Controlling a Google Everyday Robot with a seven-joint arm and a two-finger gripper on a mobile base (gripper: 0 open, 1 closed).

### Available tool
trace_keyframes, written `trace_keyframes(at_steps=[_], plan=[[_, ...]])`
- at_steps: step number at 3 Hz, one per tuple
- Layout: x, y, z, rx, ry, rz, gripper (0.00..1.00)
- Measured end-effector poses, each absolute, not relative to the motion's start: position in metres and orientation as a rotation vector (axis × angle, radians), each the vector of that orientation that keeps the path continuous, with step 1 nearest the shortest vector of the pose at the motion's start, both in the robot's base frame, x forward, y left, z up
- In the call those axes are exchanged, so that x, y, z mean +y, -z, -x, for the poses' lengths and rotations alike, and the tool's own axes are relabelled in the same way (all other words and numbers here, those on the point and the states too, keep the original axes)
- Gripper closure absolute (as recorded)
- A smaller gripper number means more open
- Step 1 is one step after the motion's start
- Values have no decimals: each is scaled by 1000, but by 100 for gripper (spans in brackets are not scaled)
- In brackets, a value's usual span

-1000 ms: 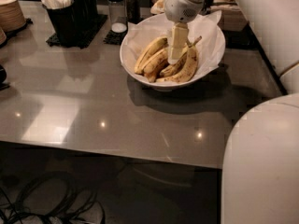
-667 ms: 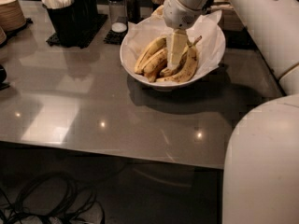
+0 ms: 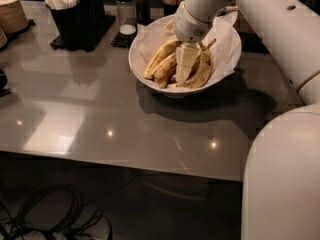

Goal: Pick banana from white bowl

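Observation:
The white bowl with a crumpled paper liner stands at the back of the grey table and holds several bananas. The freckled banana curves along the bowl's right side, its dark stem tip pointing up. Two smoother bananas lie on the left side. My gripper reaches down at a slant into the middle of the bowl, between the freckled banana and the left ones, touching or very close to them. It hides the middle of the pile.
A black caddy with white plastic cutlery stands at the back left, with a stack of tan plates further left. A shaker stands behind the bowl. My white arm spans the right side. Cables lie on the floor.
My gripper has moved down, deeper among the bananas in the bowl. The bowl and bananas have not visibly shifted.

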State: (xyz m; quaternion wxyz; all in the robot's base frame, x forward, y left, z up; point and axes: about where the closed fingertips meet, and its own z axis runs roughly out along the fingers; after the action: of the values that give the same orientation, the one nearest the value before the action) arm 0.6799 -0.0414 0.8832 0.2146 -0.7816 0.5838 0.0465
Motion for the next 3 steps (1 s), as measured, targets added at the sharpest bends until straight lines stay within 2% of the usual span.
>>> trace_keyframes(at_steps=[1,2,3], plan=[[-41,-883,-680,1620,-129,2168,37],[-41,-882,-680,1621,-129,2169,27],[-41,-881,-680,1623,-133,2171,22]])
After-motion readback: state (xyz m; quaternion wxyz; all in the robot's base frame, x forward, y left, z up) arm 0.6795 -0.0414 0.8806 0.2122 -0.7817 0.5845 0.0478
